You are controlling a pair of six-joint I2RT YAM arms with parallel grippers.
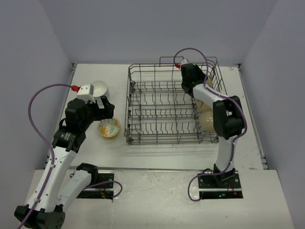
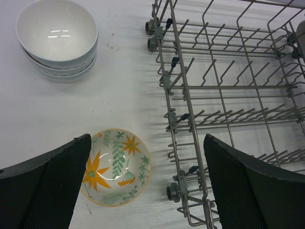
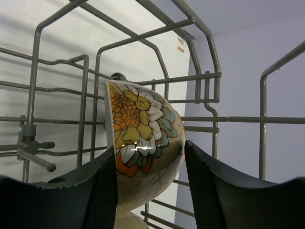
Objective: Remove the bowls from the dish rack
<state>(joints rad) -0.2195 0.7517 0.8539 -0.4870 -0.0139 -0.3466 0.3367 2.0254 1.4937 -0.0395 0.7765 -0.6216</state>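
The dark wire dish rack point(image 1: 162, 102) stands mid-table. My right gripper point(image 1: 191, 80) reaches into its far right corner. In the right wrist view its fingers point(image 3: 102, 191) are closing on a floral bowl point(image 3: 143, 138) that stands on edge among the rack's wires point(image 3: 90, 62). Beige bowls point(image 1: 208, 119) stand in the rack's right row, and one shows below the floral bowl point(image 3: 125, 220). My left gripper point(image 1: 102, 109) is open and empty above another floral bowl point(image 1: 109, 128) on the table; this bowl also shows in the left wrist view point(image 2: 116, 167). A stack of white bowls point(image 1: 98, 89) sits behind it.
In the left wrist view the rack's left wall point(image 2: 183, 119) lies just right of the floral bowl and under my right finger, with the white stack point(image 2: 57, 40) at the upper left. Grey walls enclose the table on three sides.
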